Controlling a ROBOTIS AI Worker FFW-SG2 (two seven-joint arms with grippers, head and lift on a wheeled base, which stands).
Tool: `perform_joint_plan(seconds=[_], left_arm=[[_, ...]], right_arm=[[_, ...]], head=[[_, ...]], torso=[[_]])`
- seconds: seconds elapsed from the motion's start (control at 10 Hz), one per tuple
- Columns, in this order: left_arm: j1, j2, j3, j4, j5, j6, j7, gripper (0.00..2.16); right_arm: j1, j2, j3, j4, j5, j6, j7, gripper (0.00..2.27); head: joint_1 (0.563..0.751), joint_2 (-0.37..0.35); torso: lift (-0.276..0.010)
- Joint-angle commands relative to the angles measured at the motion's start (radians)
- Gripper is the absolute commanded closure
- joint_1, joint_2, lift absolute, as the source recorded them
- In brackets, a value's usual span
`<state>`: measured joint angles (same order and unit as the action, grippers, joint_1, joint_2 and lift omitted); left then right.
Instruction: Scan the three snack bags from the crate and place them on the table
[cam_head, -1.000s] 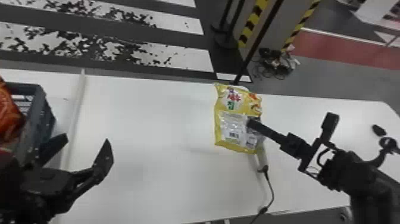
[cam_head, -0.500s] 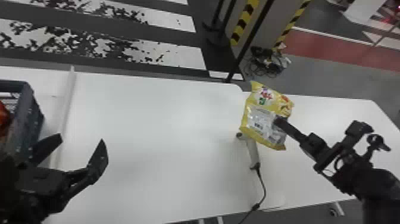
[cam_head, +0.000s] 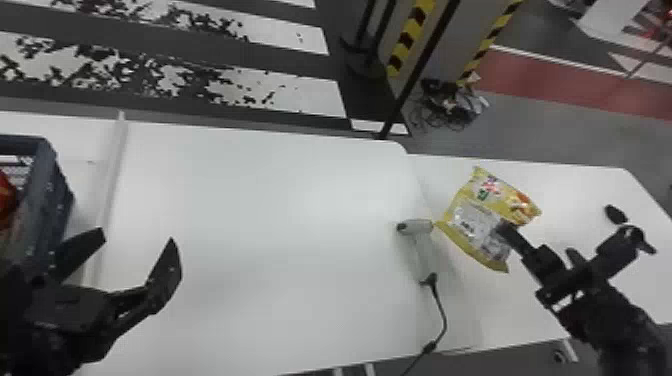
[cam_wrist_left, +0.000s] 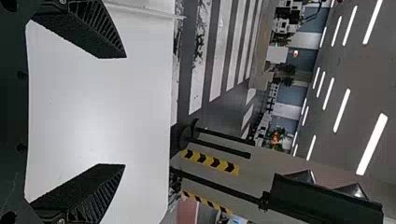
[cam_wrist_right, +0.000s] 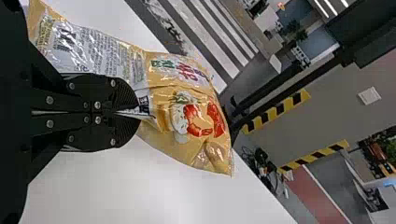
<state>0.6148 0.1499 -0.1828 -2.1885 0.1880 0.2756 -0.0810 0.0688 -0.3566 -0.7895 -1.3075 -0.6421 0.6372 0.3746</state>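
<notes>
Here, right fingers (cam_head: 514, 237) pinch a yellow bag (cam_head: 457, 202) with printed lettering (cam_wrist_right: 186, 72).

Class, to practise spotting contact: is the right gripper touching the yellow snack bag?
Touching: the right wrist view shows the right gripper pinching the yellow snack bag.

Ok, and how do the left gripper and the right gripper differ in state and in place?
The left gripper has its fingers spread wide; the right gripper has its fingers closed.
The left gripper is empty, while the right gripper pinches the yellow snack bag.
The left gripper is beside the crate; the right gripper is to the right of the scanner.
Both are black.
</notes>
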Motion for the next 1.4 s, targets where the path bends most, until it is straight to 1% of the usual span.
perform_joint_plan(seconds=[0.0, 0.2, 0.3, 0.4, 0.5, 0.6, 0.7, 0.9, 1.0, 1.3], left_arm=[[0.002, 0.003, -0.001, -0.007, 0.001, 0.000, -0.003, 0.03], [-0.001, 0.007, -0.003, -0.007, 0.002, 0.000, -0.003, 0.03], [-0.003, 0.008, -0.003, -0.007, 0.004, -0.003, -0.003, 0.03], [-0.003, 0.010, -0.003, -0.005, 0.004, -0.003, -0.003, 0.03], [-0.004, 0.014, -0.001, -0.004, 0.014, -0.006, -0.003, 0.03], [-0.003, 0.017, -0.003, -0.004, 0.014, -0.006, -0.003, 0.03], [-0.004, 0.017, -0.004, -0.004, 0.014, -0.006, -0.005, 0.03], [-0.003, 0.017, -0.007, -0.002, 0.014, -0.006, -0.005, 0.03], [-0.003, 0.017, -0.007, 0.000, 0.013, -0.003, -0.005, 0.03], [-0.007, 0.013, -0.010, 0.003, 0.010, -0.003, -0.005, 0.03]], right_arm=[[-0.035, -0.013, 0.001, 0.112, 0.025, -0.076, -0.045, 1.77], [-0.061, -0.025, 0.009, 0.212, 0.052, -0.165, -0.144, 1.77], [-0.070, -0.033, 0.018, 0.251, 0.071, -0.187, -0.187, 1.69], [-0.089, -0.042, 0.035, 0.284, 0.091, -0.187, -0.232, 1.29], [-0.109, -0.055, 0.056, 0.327, 0.108, -0.193, -0.252, 0.69], [-0.126, -0.067, 0.084, 0.358, 0.127, -0.193, -0.253, 0.02], [-0.135, -0.067, 0.110, 0.363, 0.140, -0.193, -0.276, 0.00], [-0.124, -0.065, 0.151, 0.330, 0.156, -0.193, -0.279, 0.06], [-0.093, -0.059, 0.151, 0.264, 0.153, -0.168, -0.279, 0.06], [0.034, 0.001, 0.141, -0.064, 0.125, -0.033, -0.296, 0.06]], head=[[0.695, -0.350], [0.695, -0.350], [0.695, -0.350], [0.695, -0.350], [0.695, -0.350], [0.695, -0.350], [0.695, -0.350], [0.695, -0.350], [0.695, -0.350], [0.695, -0.350]], torso=[[-0.062], [-0.062], [-0.062], [-0.062], [-0.062], [-0.062], [-0.062], [-0.062], [-0.062], [-0.062]])
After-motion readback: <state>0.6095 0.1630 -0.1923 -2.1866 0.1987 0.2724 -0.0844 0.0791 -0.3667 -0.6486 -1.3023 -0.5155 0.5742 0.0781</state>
